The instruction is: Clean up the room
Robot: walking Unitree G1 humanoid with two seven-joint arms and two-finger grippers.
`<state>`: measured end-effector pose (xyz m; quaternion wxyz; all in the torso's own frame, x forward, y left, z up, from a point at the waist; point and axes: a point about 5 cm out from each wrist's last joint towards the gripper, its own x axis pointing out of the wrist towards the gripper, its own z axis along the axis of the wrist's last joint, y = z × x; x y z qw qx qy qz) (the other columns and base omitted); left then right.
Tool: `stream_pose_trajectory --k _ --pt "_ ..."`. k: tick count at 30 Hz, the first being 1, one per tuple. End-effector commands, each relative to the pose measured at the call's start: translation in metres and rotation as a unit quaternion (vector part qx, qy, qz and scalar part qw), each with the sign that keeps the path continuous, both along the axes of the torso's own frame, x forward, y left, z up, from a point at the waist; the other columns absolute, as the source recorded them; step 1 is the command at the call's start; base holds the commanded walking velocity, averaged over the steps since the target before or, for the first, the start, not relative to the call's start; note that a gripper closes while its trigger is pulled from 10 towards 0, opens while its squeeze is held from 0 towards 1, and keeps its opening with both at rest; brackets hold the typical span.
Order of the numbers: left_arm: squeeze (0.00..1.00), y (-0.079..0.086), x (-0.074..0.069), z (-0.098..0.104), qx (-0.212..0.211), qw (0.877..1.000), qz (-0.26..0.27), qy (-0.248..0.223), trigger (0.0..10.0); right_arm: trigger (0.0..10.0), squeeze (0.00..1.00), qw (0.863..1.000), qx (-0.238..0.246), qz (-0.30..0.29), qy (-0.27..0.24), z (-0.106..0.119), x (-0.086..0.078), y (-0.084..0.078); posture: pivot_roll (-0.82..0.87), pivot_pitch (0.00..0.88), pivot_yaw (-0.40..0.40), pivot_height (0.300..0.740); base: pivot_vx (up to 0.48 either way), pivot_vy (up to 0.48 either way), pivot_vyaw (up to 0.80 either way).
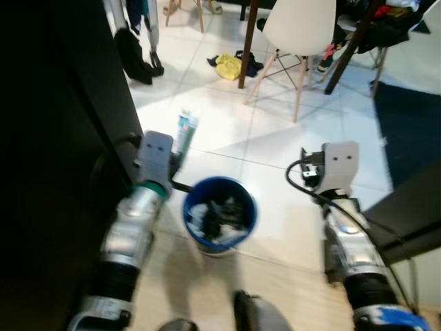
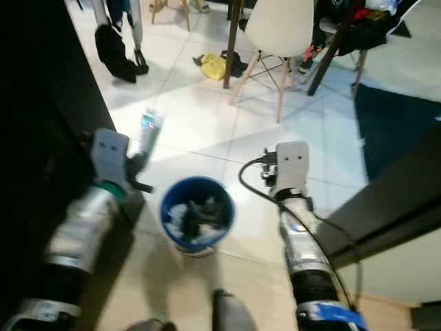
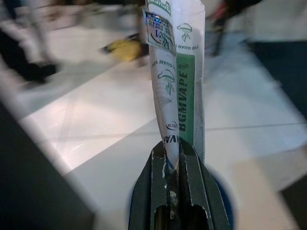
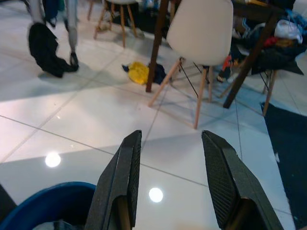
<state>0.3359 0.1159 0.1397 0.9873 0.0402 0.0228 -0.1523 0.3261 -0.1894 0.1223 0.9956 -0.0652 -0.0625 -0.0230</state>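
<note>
My left gripper (image 3: 171, 165) is shut on a flat white and green packet (image 3: 175, 76) that stands up past its fingertips. In the eye views the packet (image 1: 185, 131) hangs just left of and above a blue bucket (image 1: 195, 193) on the tiled floor. The bucket holds crumpled white and dark rubbish. My right gripper (image 4: 170, 158) is open and empty, held over the floor to the right of the bucket (image 4: 43, 203). A yellow cloth (image 1: 228, 65) with dark items lies on the floor by a table leg.
A dark cabinet (image 1: 48, 138) fills the left side. A white chair (image 1: 300, 31) with wooden legs and a dark table leg (image 1: 247, 48) stand ahead. Black clothing (image 1: 134, 58) hangs to the floor at upper left. A dark rug (image 1: 410, 124) lies to the right.
</note>
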Motion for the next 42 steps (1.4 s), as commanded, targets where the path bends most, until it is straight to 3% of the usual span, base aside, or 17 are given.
stream_pose_trajectory --k 1,8,14,23,28,34,37,42 --pt "0.00 0.006 -0.003 -0.009 0.009 1.000 0.001 0.017 10.0 10.0 0.00 1.000 0.005 0.005 0.003 -0.005 -0.002 0.006 -0.03 0.112 0.040 0.740 0.424 0.000 0.00" --pt "0.00 0.002 -0.004 -0.011 0.014 1.000 -0.013 0.020 10.0 10.0 0.00 1.000 0.007 0.007 0.005 -0.006 -0.002 0.007 -0.03 0.116 0.039 0.740 0.169 0.000 0.00" --pt "0.00 -0.007 -0.013 -0.017 -0.004 0.996 -0.075 0.050 10.0 10.0 0.00 1.000 0.006 0.011 0.008 -0.008 -0.002 0.012 -0.02 0.124 0.039 0.740 0.000 0.000 0.00" --pt "0.00 -0.011 -0.019 -0.031 -0.003 0.989 -0.116 0.093 10.0 10.0 0.00 1.000 0.002 0.026 0.013 -0.012 -0.004 0.024 -0.02 0.149 0.045 0.740 0.000 0.000 0.00" --pt "0.00 -0.013 -0.015 -0.040 0.011 0.985 -0.127 0.119 10.0 10.0 0.00 0.999 -0.005 0.036 0.016 -0.013 -0.005 0.030 -0.03 0.179 0.051 0.740 0.000 0.000 0.00" --pt "0.00 -0.010 -0.002 -0.063 0.020 0.976 -0.103 0.189 10.0 10.0 0.00 0.999 -0.011 0.047 -0.001 0.001 0.004 0.045 -0.06 0.254 0.065 0.740 0.000 0.000 0.00" --pt "0.00 -0.015 -0.003 -0.068 0.016 0.971 -0.120 0.208 10.0 10.0 0.00 0.999 -0.012 0.042 -0.009 0.007 0.007 0.045 -0.07 0.286 0.063 0.740 0.000 0.000 0.00" --pt "0.00 -0.038 0.000 -0.065 0.028 0.967 -0.150 0.204 10.0 10.0 0.00 0.999 -0.016 0.006 -0.035 0.020 0.011 0.031 -0.08 0.313 0.063 0.740 0.000 0.000 0.00"
